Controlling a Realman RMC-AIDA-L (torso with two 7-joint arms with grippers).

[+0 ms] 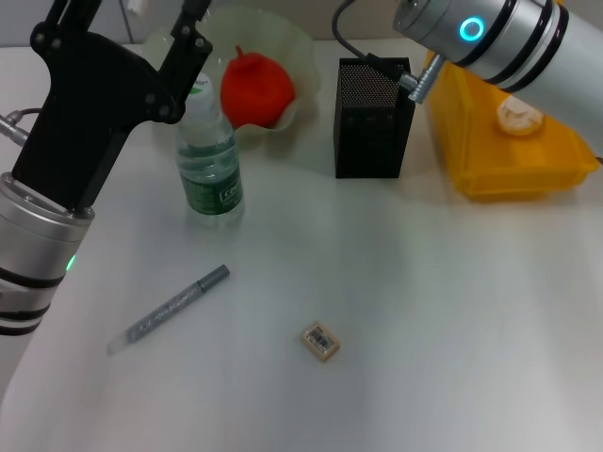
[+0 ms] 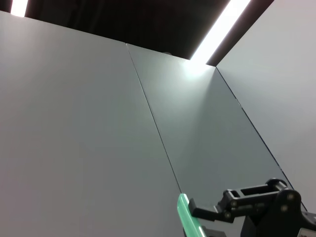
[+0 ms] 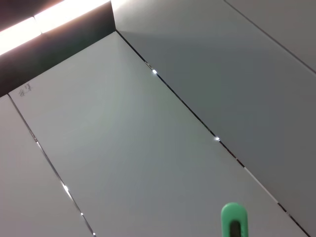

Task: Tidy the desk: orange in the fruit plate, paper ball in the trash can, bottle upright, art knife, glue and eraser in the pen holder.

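The bottle (image 1: 209, 160) stands upright on the white desk (image 1: 424, 311). My left gripper (image 1: 127, 17) is raised just above and left of its cap, with its black fingers (image 1: 186, 42) spread wide and nothing between them. The orange (image 1: 254, 89) lies in the pale fruit plate (image 1: 301, 52). The paper ball (image 1: 519, 115) rests in the yellow trash can (image 1: 509, 155). A grey art knife (image 1: 170, 309) and a small eraser (image 1: 320, 341) lie on the desk in front. The black mesh pen holder (image 1: 373, 118) stands at the back. Glue is out of view. My right arm (image 1: 490, 33) hangs over the pen holder and trash can.
Both wrist views face ceiling panels and light strips. A green fingertip (image 3: 233, 219) shows in the right wrist view, and a green tip (image 2: 185, 217) beside a black linkage (image 2: 256, 202) in the left one. Bare desk spreads right of the eraser.
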